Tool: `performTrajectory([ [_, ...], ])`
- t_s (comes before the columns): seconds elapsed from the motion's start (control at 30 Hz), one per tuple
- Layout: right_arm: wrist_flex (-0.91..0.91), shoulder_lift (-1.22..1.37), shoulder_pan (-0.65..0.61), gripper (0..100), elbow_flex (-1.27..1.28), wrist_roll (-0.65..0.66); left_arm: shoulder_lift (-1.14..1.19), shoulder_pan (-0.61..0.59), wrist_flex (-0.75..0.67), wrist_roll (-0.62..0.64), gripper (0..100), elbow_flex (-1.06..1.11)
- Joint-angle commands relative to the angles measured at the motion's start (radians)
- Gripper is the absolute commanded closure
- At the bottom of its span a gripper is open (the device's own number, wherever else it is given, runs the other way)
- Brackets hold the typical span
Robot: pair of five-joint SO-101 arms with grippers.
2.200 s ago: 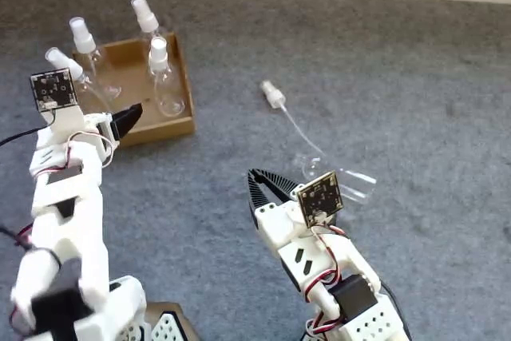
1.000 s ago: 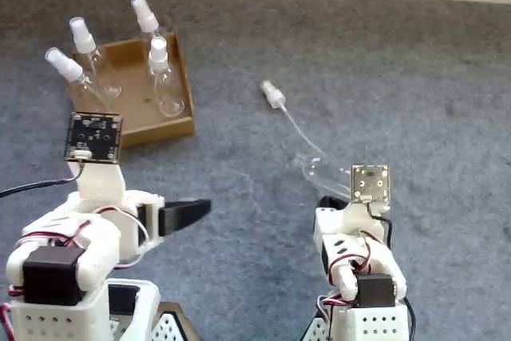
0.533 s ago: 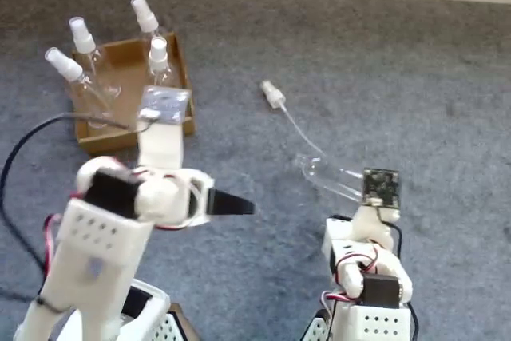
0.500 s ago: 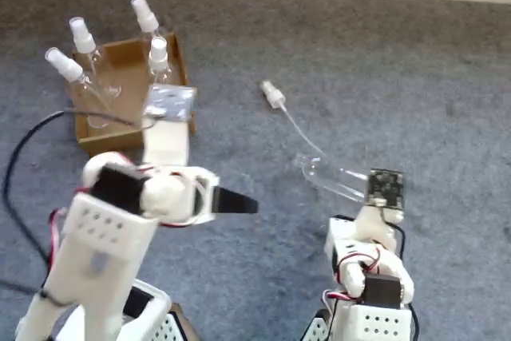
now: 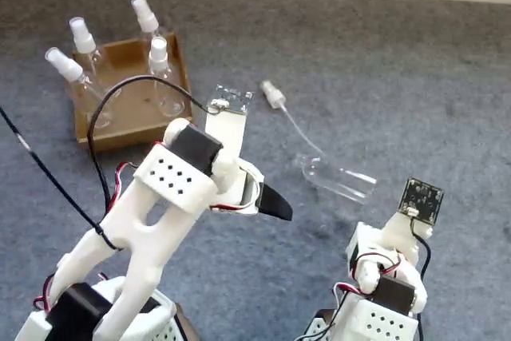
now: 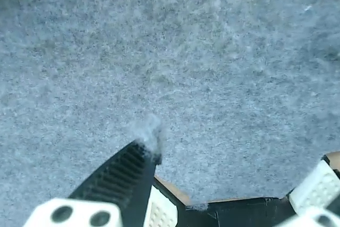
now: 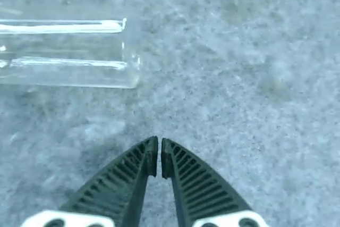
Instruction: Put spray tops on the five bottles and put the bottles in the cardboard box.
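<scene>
Our right fingers (image 7: 133,179) pressed together, left fingers (image 6: 122,176) spread, we judge the lying bottle (image 5: 339,179) light, slick, best pinched mid-body.

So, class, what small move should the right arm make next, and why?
Probably open the right gripper: its fingers are shut and empty, just short of the lying bottle, whose spray top lies apart from it.

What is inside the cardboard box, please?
Four bottles with spray tops stand in the cardboard box; the left arm covers its near right corner, hiding what lies there.
</scene>
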Motion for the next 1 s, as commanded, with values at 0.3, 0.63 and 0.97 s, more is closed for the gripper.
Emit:
performTrajectory([
  [0.3,0.047,-0.015,0.094,98.7,0.113,-0.008,0.01,0.035,-0.095,0.017,54,-0.044],
  [0.63,0.047,-0.015,0.423,98.7,0.113,-0.002,0.071,0.067,-0.218,0.135,54,-0.058],
  [0.97,0.047,-0.015,0.499,98.7,0.116,-0.002,0.461,0.111,-0.269,0.138,54,-0.36],
])
